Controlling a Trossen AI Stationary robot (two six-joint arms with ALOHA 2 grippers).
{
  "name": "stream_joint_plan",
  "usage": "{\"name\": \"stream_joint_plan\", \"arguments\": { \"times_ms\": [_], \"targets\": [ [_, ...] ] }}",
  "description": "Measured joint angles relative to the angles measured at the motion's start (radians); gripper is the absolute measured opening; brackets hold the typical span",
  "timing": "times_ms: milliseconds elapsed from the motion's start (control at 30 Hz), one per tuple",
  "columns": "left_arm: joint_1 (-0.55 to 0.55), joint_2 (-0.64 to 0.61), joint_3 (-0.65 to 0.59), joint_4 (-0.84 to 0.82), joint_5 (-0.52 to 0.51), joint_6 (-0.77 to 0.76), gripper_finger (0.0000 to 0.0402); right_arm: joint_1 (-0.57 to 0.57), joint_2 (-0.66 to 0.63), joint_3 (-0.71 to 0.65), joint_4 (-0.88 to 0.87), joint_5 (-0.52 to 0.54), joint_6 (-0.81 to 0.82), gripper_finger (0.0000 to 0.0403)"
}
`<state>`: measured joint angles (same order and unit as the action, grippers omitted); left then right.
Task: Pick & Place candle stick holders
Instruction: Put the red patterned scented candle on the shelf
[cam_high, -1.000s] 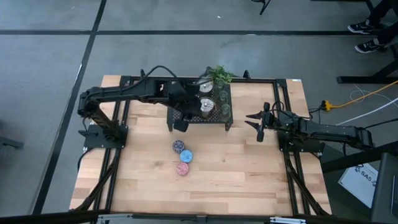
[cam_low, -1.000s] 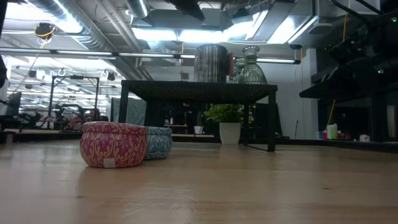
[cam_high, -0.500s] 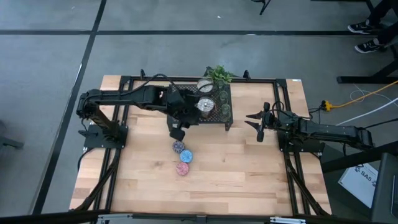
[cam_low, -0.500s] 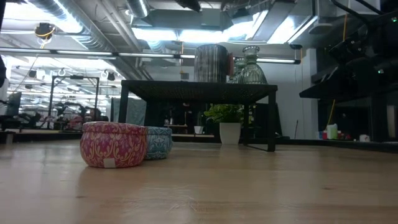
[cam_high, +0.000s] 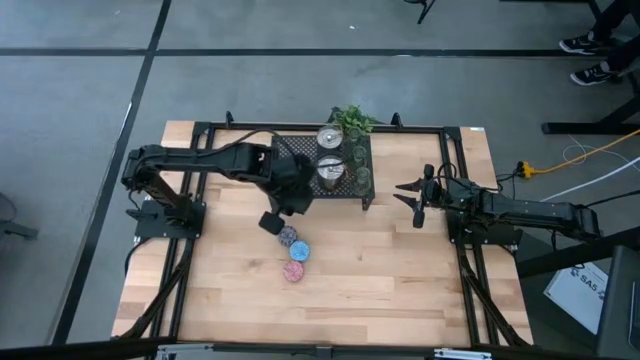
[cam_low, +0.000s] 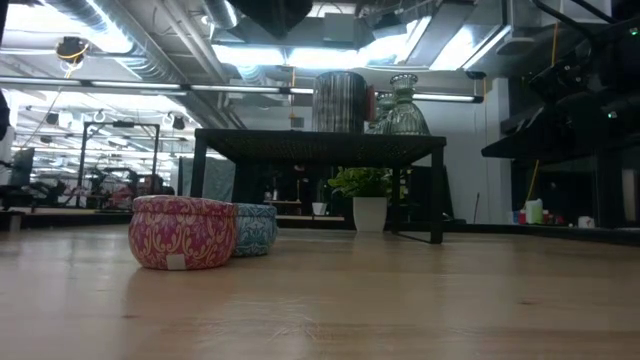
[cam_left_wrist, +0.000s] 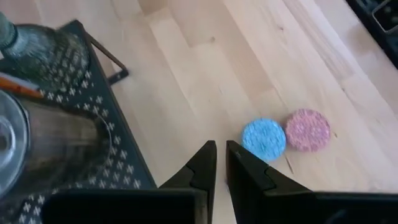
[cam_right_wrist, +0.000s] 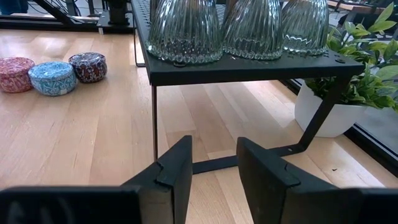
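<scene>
Now, left pincer (cam_high: 271, 222): I see it nearly closed, empty.
Right pincer (cam_high: 416, 199): open, empty.
Purple holder (cam_high: 287, 236): partly hidden.

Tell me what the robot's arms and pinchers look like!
Both arms are dark, thin and jointed, with black cables looping along them. The left gripper has two black, pointy, wedge-shaped fingers. The right gripper has two chunky black fingers with flat pads.

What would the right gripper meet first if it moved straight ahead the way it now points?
Probably the black mesh rack: the open right gripper aims beneath its top, toward the low crossbar between its legs. Depth is unclear; it might pass under instead.
</scene>
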<state>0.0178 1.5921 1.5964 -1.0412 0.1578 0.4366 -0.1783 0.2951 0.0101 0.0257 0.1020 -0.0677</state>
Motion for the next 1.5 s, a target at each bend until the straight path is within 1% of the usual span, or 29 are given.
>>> {"name": "stream_joint_plan", "arguments": {
  "times_ms": [200, 367, 433, 533, 667, 767, 967, 1133, 1300, 1500],
  "targets": [
    [0.004, 0.0, -0.016, 0.111, -0.005, -0.012, 0.0026, 0.0, 0.0, 0.0, 0.0, 0.0, 0.0, 0.0128],
    [-0.009, 0.0, -0.013, 0.156, -0.014, -0.053, 0.0017, 0.0, 0.0, 0.0, 0.0, 0.0, 0.0, 0.0128],
    [-0.019, 0.0, -0.013, 0.153, -0.029, -0.057, 0.0012, 0.0, 0.0, 0.0, 0.0, 0.0, 0.0, 0.0128],
    [-0.036, 0.0, -0.013, 0.152, -0.079, -0.062, 0.0003, 0.0, 0.0, 0.0, 0.0, 0.0, 0.0, 0.0128],
    [-0.066, 0.0, -0.013, 0.139, -0.112, -0.084, 0.0002, 0.0, 0.0, 0.0, 0.0, 0.0, 0.0, 0.0128],
    [-0.103, 0.0, -0.013, 0.094, -0.136, -0.084, 0.0002, 0.0, 0.0, 0.0, 0.0, 0.0, 0.0, 0.0128],
    [-0.204, 0.0, -0.013, -0.008, -0.254, -0.125, 0.0002, 0.0, 0.0, 0.0, 0.0, 0.0, 0.0, 0.0128],
    [-0.277, -0.019, -0.039, -0.024, -0.234, -0.128, 0.0002, 0.0, 0.0, 0.0, 0.0, 0.0, 0.0, 0.0128],
    [-0.307, -0.043, -0.095, 0.003, -0.232, -0.149, 0.0002, 0.0, 0.0, 0.0, 0.0, 0.0, 0.0, 0.0128],
    [-0.312, -0.102, -0.223, 0.164, -0.149, -0.228, 0.0002, 0.0, 0.0, 0.0, 0.0, 0.0, 0.0, 0.0128]
  ]
}}
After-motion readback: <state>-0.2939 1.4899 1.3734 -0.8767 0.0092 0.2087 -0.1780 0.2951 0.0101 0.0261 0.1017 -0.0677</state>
